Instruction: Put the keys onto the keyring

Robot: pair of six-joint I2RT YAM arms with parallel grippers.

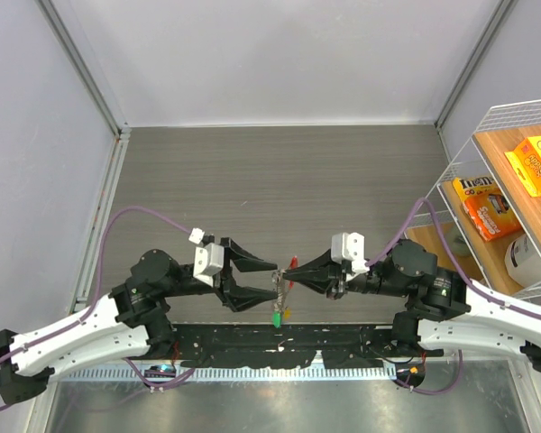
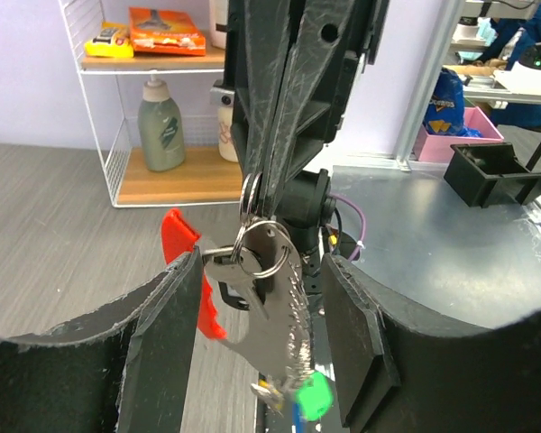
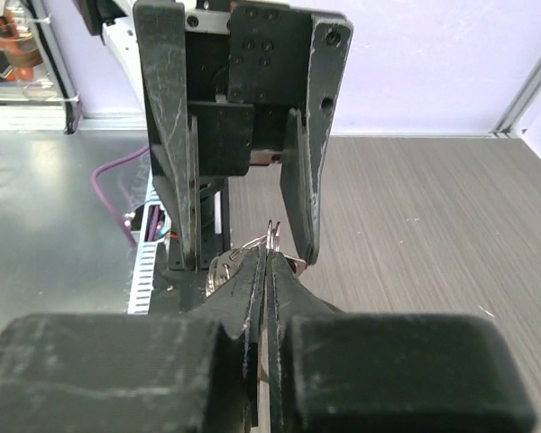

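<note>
**Keyring pinched over a grey tabletop**

At lower centre we see the right gripper (image 1: 288, 273) clamped tight on the keyring (image 1: 279, 287), with the keys (image 1: 276, 318) dangling. The left gripper (image 1: 272, 282) gapes around the bunch and grips nothing. Beyond lie a wood-grain tabletop (image 1: 279, 171) and pale walls (image 1: 279, 54). At right stands a wire shelf (image 1: 500, 158) with snack boxes (image 1: 487, 207).

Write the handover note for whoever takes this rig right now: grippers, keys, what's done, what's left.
Right gripper: shut on the silvery wire keyring, holding it up off the table.
Left gripper: open, one finger on each side of the hanging bunch, gripping nothing.
Keys: the small silvery key with a green plastic head hangs lowest in the bunch. The key with a red plastic head sticks out sideways at ring height.
Done: several keys appear to be on the ring.
Left: I cannot tell whether the red one is fully threaded, so check that first.
</note>
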